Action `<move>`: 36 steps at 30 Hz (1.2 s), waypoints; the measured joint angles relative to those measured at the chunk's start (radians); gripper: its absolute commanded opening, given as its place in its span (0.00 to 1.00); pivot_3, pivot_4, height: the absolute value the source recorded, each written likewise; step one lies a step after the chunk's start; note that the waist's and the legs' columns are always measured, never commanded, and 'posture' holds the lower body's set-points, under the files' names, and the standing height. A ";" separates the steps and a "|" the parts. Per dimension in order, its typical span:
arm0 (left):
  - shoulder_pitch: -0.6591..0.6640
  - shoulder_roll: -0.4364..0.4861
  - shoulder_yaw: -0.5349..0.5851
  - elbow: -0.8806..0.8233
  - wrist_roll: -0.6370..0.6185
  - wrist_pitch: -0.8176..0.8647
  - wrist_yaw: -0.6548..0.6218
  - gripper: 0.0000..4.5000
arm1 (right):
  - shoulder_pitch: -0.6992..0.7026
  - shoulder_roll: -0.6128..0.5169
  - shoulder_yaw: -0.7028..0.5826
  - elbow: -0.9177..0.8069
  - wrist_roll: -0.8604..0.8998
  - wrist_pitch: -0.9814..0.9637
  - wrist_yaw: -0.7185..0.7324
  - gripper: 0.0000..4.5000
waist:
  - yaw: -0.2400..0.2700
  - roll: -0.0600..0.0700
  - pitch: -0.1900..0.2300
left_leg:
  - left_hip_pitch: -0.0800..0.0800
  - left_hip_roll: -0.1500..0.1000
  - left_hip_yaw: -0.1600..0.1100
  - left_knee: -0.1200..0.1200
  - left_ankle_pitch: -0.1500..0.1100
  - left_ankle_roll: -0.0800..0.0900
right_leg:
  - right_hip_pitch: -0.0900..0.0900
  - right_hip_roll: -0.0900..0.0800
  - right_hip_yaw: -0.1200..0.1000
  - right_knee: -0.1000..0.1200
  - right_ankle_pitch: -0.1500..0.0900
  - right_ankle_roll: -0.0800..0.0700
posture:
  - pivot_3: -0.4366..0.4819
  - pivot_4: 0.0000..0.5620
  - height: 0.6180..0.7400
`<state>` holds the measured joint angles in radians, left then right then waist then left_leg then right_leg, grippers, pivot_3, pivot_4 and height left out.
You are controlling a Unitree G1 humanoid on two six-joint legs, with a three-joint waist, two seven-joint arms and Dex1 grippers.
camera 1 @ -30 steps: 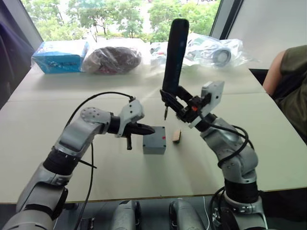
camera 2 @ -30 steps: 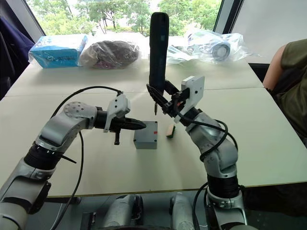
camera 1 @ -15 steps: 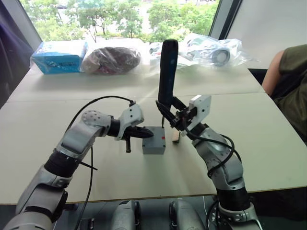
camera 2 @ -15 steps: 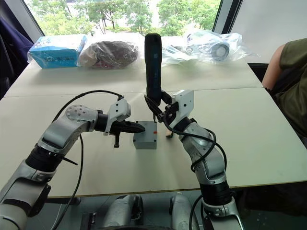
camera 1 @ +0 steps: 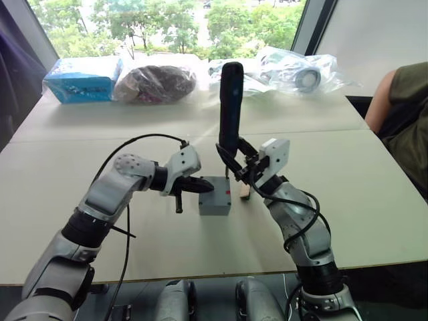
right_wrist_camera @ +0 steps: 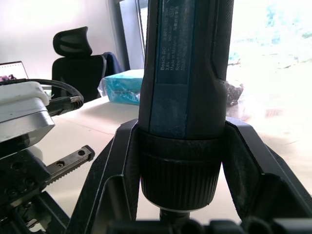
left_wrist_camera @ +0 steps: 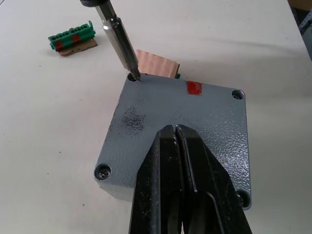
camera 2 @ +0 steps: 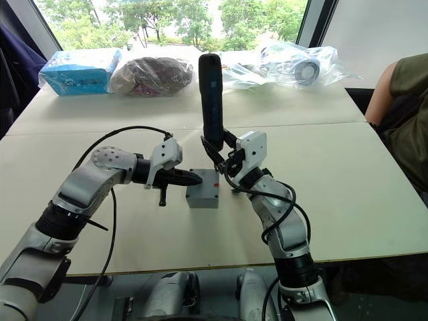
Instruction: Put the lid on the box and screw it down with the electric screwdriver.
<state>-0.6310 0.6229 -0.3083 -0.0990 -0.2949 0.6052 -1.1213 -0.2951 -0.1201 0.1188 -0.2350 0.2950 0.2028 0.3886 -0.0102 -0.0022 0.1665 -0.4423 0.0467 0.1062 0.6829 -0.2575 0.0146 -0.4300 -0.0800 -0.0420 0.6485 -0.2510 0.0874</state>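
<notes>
The electric screwdriver (camera 1: pixel 231 103) stands upright in my right pincer (camera 1: pixel 235 162), which pinches it at the thick collar low on its body; I judge it top-heavy and slick-cased, so that low grip beside the bit is the right hold, and the thin metal bit (left_wrist_camera: pixel 119 41) looks stiff but easy to skid off a screw. Its tip rests at the edge of a far corner hole of the lid (left_wrist_camera: pixel 180 131), which already sits flush on the box (camera 1: pixel 215 197) near the middle of the tabletop (camera 1: pixel 374 200). The casing seems rigid, light and liable to slide, so my left pincer (left_wrist_camera: pixel 180 161), fingers pressed together, bears down on the lid's top. Compared with a second ago, my right arm has brought the screwdriver lower and toward the box, from hovering clear above to touching the corner. A tan block (left_wrist_camera: pixel 156 62) lies just to the right of the box.
</notes>
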 measured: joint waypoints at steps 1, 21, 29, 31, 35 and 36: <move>0.000 0.000 0.000 -0.001 0.000 0.000 0.000 0.00 | 0.000 0.002 -0.004 0.003 0.000 -0.003 -0.002 0.41 | 0.000 0.000 0.000 | 0.000 0.000 0.000 0.000 0.000 0.000 | 0.000 0.000 0.000 0.000 0.000 0.000 | 0.48 0.27 1.00; 0.010 -0.002 -0.002 -0.002 0.008 0.001 -0.001 0.00 | 0.116 -0.042 0.027 -0.065 -0.028 -0.064 0.021 0.41 | -0.001 -0.004 -0.004 | 0.006 0.000 0.000 0.000 0.000 0.000 | 0.006 0.000 0.000 0.000 0.000 0.000 | 0.48 0.27 1.00; 0.013 -0.007 -0.003 0.001 0.023 -0.006 -0.005 0.00 | 0.105 -0.050 0.026 -0.079 -0.018 -0.009 0.024 0.41 | -0.001 -0.007 -0.007 | 0.007 0.001 0.000 -0.001 0.000 0.000 | 0.007 0.000 0.000 0.000 0.000 0.000 | 0.48 0.27 1.00; 0.018 -0.010 -0.003 0.000 0.023 -0.008 -0.005 0.00 | 0.102 -0.053 0.026 -0.087 -0.017 0.011 0.024 0.41 | -0.001 -0.008 -0.009 | 0.008 0.001 0.000 -0.001 0.000 0.000 | 0.007 0.000 0.000 0.000 -0.001 -0.001 | 0.48 0.27 1.00; 0.028 -0.015 -0.003 0.000 0.026 -0.009 -0.004 0.00 | 0.097 -0.055 0.026 -0.091 -0.016 0.042 0.023 0.41 | -0.002 -0.009 -0.011 | 0.016 0.001 0.000 -0.004 -0.001 0.001 | 0.015 0.000 0.000 -0.002 -0.003 -0.004 | 0.48 0.27 1.00; 0.029 -0.015 -0.004 0.000 0.026 -0.010 -0.004 0.00 | 0.096 -0.055 0.026 -0.091 -0.016 0.046 0.023 0.41 | -0.002 -0.009 -0.011 | 0.018 0.001 0.000 -0.004 -0.002 0.001 | 0.017 0.000 0.000 -0.002 -0.004 -0.004 | 0.48 0.27 1.00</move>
<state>-0.6017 0.6074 -0.3118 -0.0987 -0.2686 0.5957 -1.1257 -0.1989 -0.1752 0.1445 -0.3259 0.2793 0.2491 0.4118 -0.0125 -0.0111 0.1560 -0.4242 0.0478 0.1058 0.6791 -0.2591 0.0157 -0.4130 -0.0801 -0.0420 0.6464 -0.2552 0.0832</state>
